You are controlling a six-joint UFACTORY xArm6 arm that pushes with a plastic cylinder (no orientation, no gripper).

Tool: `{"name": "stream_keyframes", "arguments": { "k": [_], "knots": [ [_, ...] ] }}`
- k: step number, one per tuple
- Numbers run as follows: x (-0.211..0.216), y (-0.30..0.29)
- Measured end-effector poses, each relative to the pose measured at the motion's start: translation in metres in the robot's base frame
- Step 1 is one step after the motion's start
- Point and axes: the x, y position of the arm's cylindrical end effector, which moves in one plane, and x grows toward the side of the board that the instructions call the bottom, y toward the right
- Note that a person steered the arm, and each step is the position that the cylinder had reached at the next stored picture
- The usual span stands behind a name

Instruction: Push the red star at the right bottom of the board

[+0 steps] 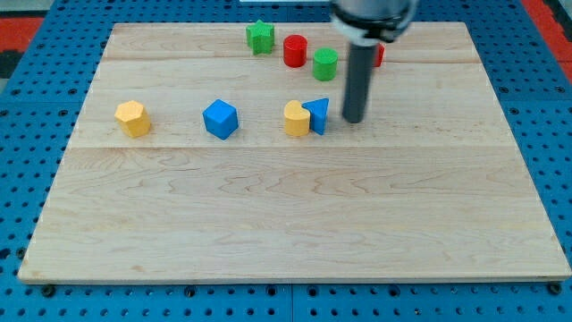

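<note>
My tip (pixel 353 121) rests on the wooden board (pixel 286 215), a little right of centre in the upper half. A red block (pixel 380 55) shows only as a sliver behind the rod near the view's top; its shape is hidden. The tip is below that red block. It stands just right of a blue triangle (pixel 317 114), with a small gap between them. A yellow block (pixel 296 118) touches the triangle's left side.
A red cylinder (pixel 295 50), a green cylinder (pixel 325 64) and a green star (pixel 260 37) stand near the top. A blue cube (pixel 220 119) and a yellow hexagon (pixel 132 118) lie to the left. Blue pegboard surrounds the board.
</note>
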Motion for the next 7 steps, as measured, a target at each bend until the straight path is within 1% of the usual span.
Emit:
{"name": "stream_keyframes", "arguments": {
  "k": [1, 2, 4, 5, 6, 7],
  "knots": [
    [-0.066, 0.059],
    [-0.121, 0.072],
    [-0.134, 0.019],
    [-0.167, 0.014],
    [-0.161, -0.017],
    [-0.106, 0.039]
  ]
}}
